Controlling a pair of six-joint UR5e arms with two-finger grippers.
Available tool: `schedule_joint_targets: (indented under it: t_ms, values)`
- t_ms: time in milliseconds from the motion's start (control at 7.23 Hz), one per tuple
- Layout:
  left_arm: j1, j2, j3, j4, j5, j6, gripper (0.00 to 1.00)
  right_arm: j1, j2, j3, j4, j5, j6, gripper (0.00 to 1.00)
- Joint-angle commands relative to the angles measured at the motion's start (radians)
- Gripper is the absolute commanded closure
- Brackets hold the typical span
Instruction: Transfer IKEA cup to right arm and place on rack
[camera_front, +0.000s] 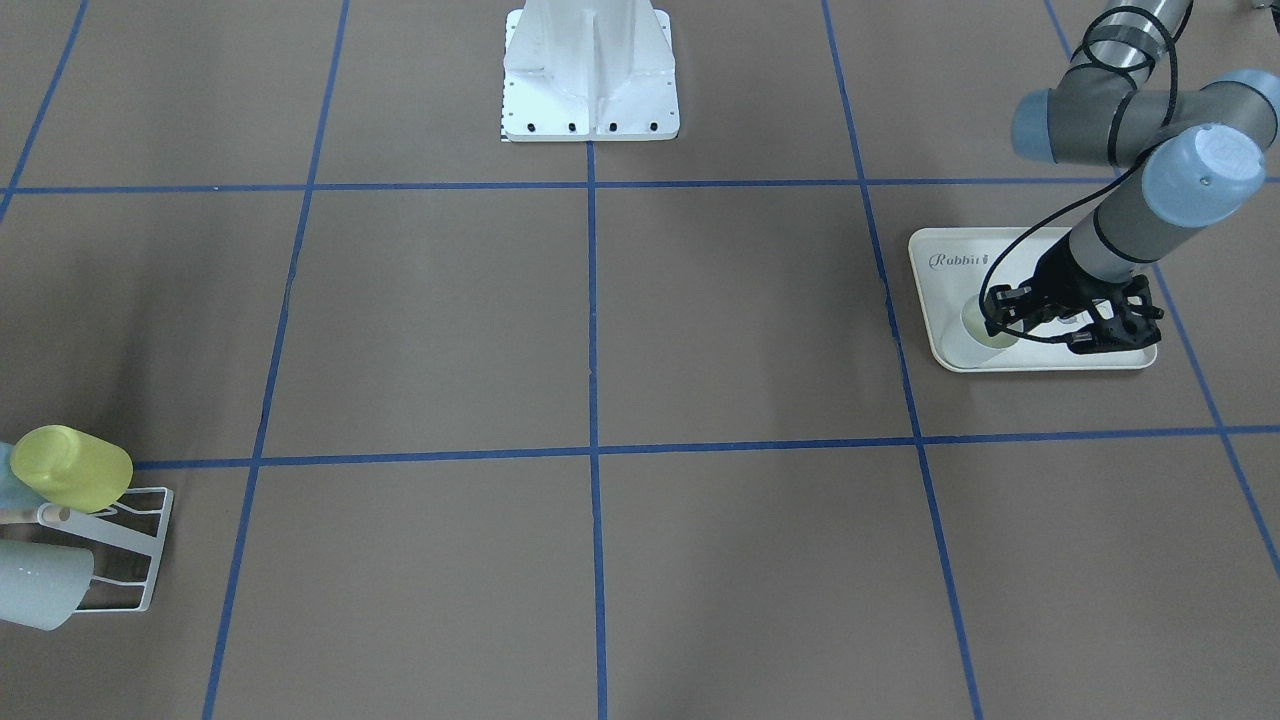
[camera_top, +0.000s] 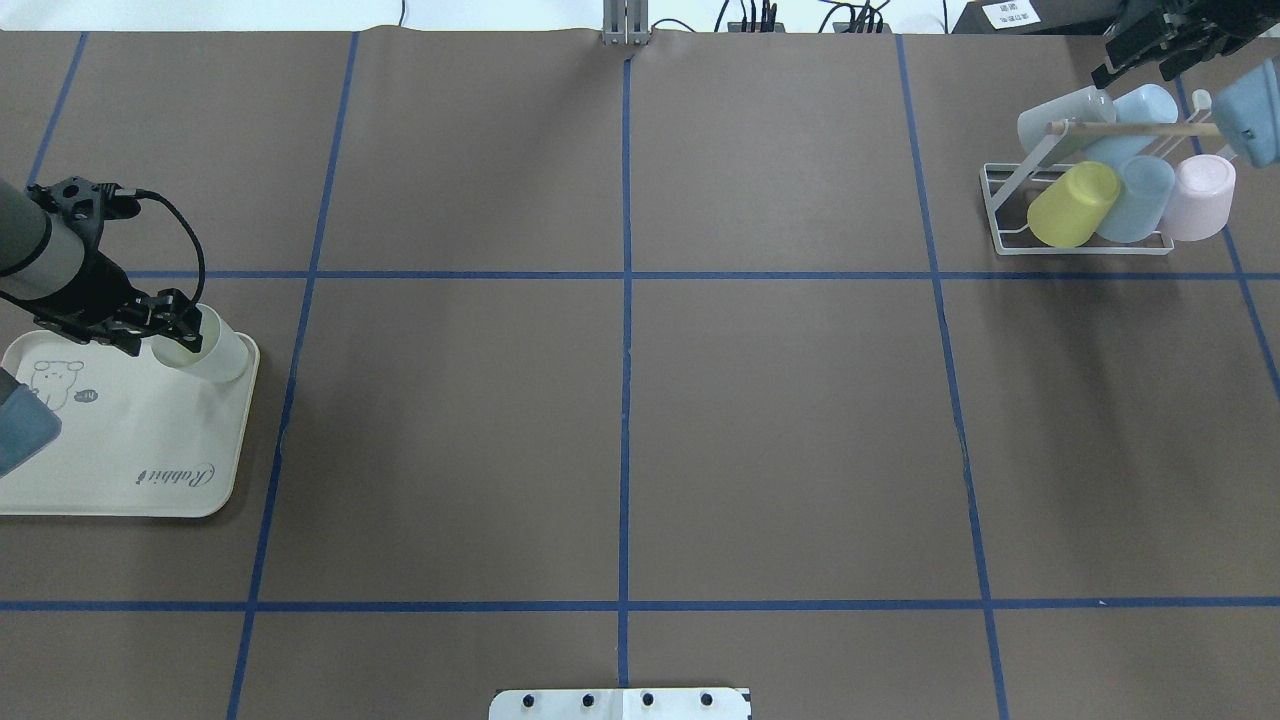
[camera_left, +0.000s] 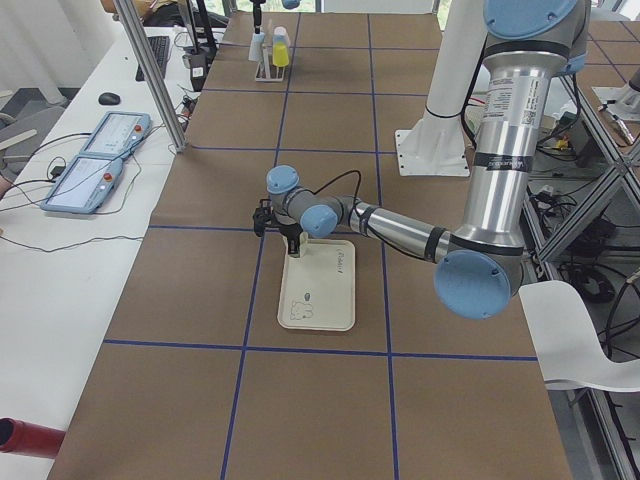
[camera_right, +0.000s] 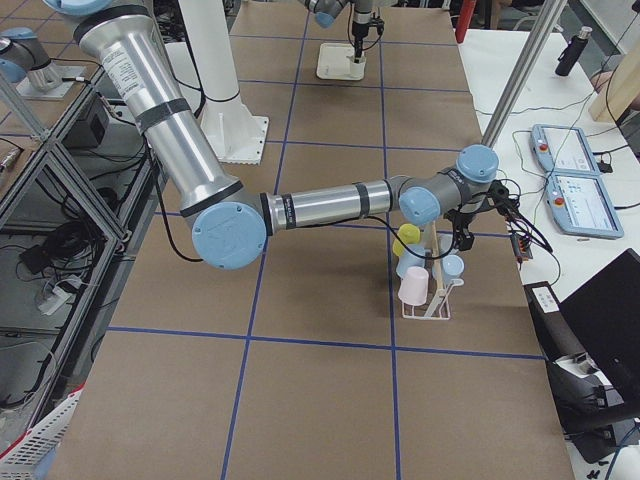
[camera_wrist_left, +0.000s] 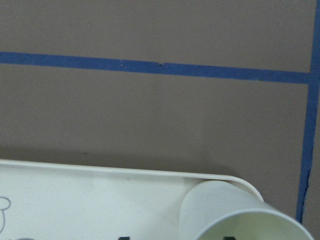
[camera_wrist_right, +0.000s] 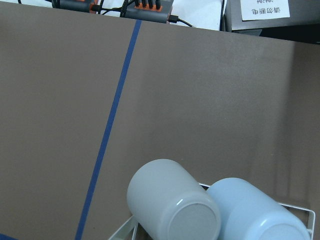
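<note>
Overhead exterior view, left gripper first: what does it have?

— My left gripper (camera_top: 172, 328) sits at the mouth of the cream cup (camera_top: 222, 355), with black fingers on either side of the rim. I cannot tell whether they pinch the wall or only straddle it. My left wrist camera shows the cup's open mouth and just the tips of the fingers.

Where is that cup?

— It stands on the cream tray (camera_top: 120, 470) at the left end of the table (camera_top: 620, 440). It is in the tray corner farthest from the robot's base and nearest the table's middle, and it looks upright.

How is the arm posed?

— The left arm (camera_left: 400, 228) reaches out low and nearly level. Its wrist is bent so the gripper points down at the cup.

And the other side?

— My right gripper (camera_top: 1150, 45) hangs just past the far side of the rack (camera_top: 991, 210). Its fingers are spread wide and they hold nothing. The right arm (camera_right: 320, 205) is stretched almost flat toward the rack, with its wrist folded above the wooden rod (camera_top: 1130, 128). The rack carries a yellow cup (camera_top: 1075, 205), a pink cup (camera_top: 1200, 195) and several pale blue ones.
</note>
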Motion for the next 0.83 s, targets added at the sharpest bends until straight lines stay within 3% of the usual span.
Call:
schedule_joint_targets:
  t_ms: [0,277,692]
  values:
    - [-0.028,0.001,-0.036,0.007,-0.071,-0.002,1.0,0.0,-0.002,0.024,-0.001,0.008,0.019,0.02]
    - [-0.087,-0.026,-0.158,0.122,-0.122,-0.052,1.0,-0.024,-0.017,0.125,0.009,0.009,0.238,0.02]
    - [-0.009,-0.207,-0.202,0.08,-0.139,-0.457,1.0,-0.185,-0.06,0.439,0.014,0.002,0.704,0.02]
